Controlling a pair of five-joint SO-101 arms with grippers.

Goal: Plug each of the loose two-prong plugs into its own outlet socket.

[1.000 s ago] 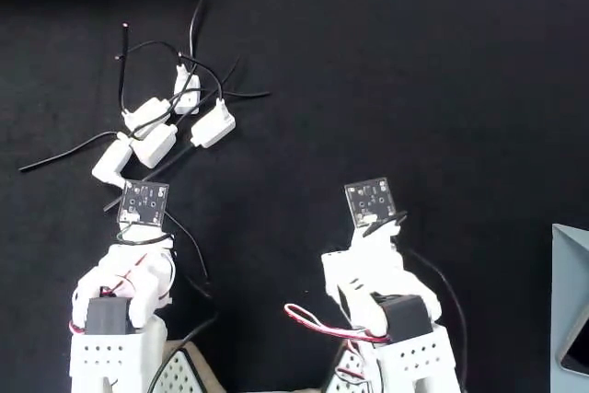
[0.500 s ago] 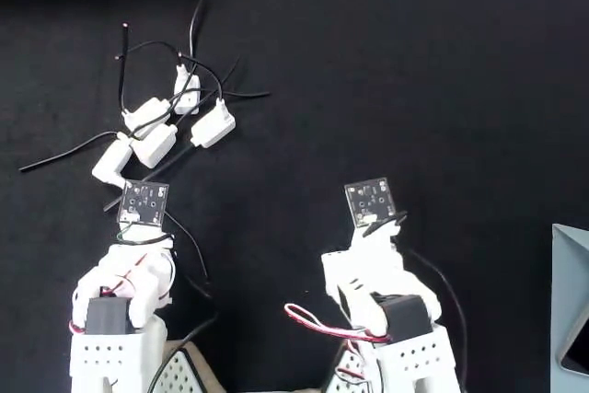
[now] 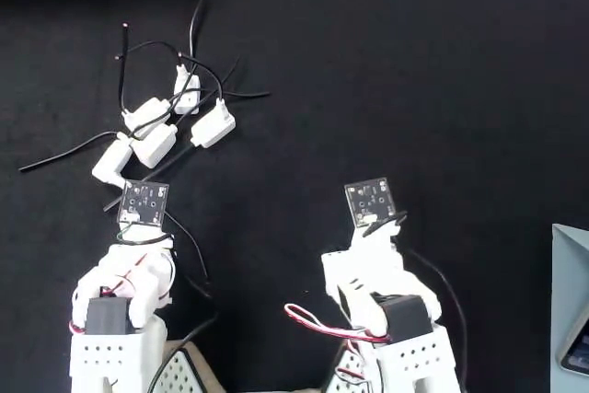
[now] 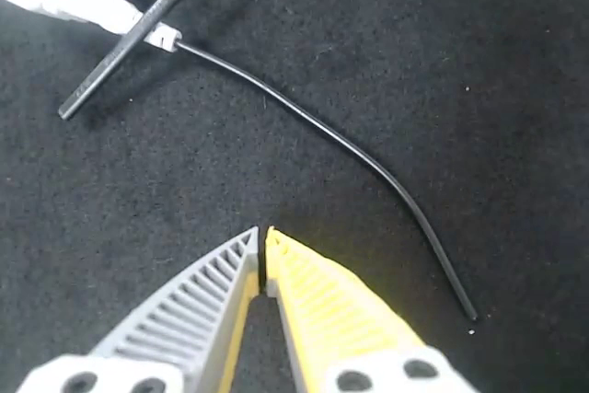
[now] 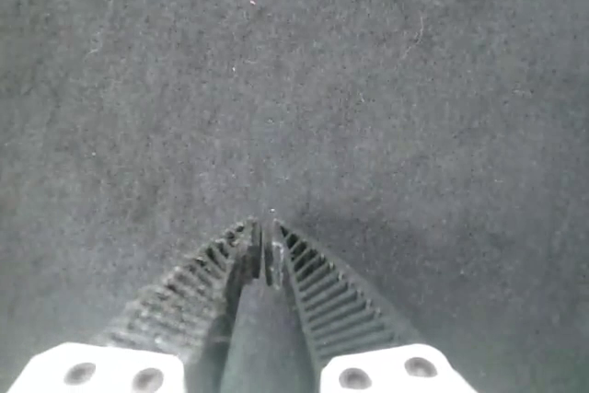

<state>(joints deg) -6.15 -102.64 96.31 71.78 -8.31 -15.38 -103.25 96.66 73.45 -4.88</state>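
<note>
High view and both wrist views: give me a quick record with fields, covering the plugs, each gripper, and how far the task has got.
Plugs and sockets: white pieces lie in a loose cluster on the black cloth, their cords tangled.
Left gripper: shut, empty, above the cloth beside a black cord.
Right gripper: shut, empty, above bare cloth.
Progress: no piece is held; whether any plug is seated cannot be told.

Bright even light from above, soft faint shadows
</note>
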